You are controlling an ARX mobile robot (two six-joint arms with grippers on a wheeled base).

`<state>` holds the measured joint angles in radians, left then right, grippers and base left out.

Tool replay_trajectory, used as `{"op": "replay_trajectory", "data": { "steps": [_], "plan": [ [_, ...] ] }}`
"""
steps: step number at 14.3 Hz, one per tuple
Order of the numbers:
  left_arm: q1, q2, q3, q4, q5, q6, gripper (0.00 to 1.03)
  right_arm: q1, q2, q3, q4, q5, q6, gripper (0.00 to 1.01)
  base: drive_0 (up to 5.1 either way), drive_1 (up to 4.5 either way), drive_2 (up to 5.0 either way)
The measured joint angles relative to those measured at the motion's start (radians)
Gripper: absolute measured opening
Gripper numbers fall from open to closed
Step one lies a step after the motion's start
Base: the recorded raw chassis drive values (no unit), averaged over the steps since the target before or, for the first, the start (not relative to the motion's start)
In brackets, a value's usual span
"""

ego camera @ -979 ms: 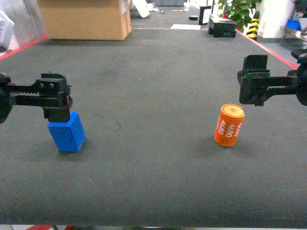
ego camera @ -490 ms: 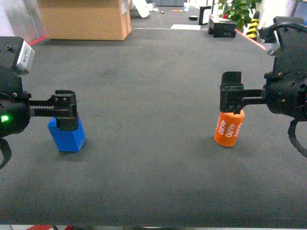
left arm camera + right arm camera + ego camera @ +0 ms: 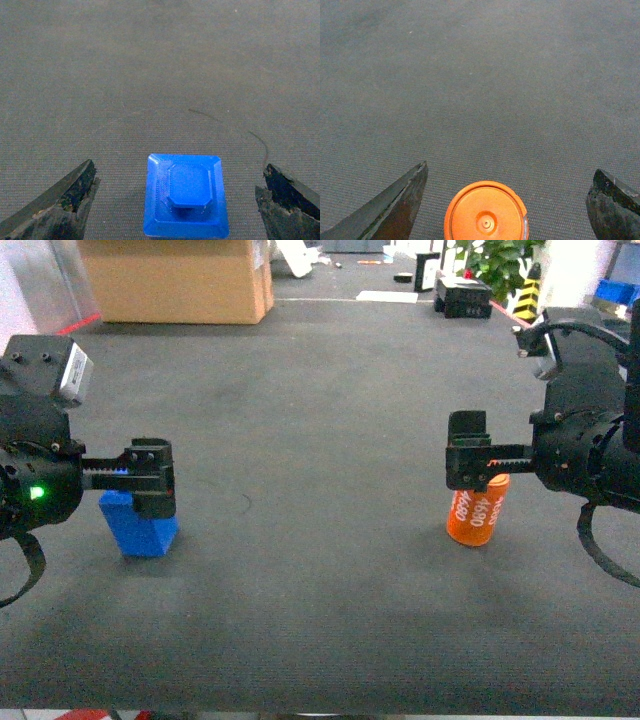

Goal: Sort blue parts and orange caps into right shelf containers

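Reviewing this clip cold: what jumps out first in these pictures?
Two bright things on the dark grey mat: a blue block at the left and an orange cylinder at the right. Each has a black tool above it, the left tool and the right tool, both spread wide with the part centred between the fingers. A cardboard box sits at the far left.
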<state>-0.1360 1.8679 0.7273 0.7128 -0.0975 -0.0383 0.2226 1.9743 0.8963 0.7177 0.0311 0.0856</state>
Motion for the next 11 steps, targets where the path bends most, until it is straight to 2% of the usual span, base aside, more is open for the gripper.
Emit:
{"op": "replay_trajectory", "data": {
  "steps": [5, 8, 9, 10, 11],
  "plan": [
    [-0.004, 0.150, 0.064, -0.030, -0.010, -0.008, 0.98, 0.001, 0.148, 0.054, -0.008, -0.017, 0.005, 0.98, 0.0, 0.00, 0.0],
    [-0.004, 0.187, 0.093, -0.046, -0.020, -0.008, 0.98, 0.013, 0.178, 0.067, -0.011, 0.003, 0.015, 0.98, 0.0, 0.00, 0.0],
    [-0.005, 0.193, 0.096, -0.046, -0.021, -0.008, 0.98, 0.017, 0.180, 0.068, -0.024, 0.006, 0.018, 0.95, 0.0, 0.00, 0.0],
    [-0.006, 0.193, 0.101, -0.056, -0.021, -0.010, 0.94, 0.020, 0.180, 0.069, -0.032, 0.007, 0.018, 0.86, 0.0, 0.00, 0.0],
    [-0.006, 0.193, 0.105, -0.055, -0.021, -0.015, 0.85, 0.020, 0.183, 0.071, -0.034, 0.015, 0.013, 0.77, 0.0, 0.00, 0.0]
  ]
}}
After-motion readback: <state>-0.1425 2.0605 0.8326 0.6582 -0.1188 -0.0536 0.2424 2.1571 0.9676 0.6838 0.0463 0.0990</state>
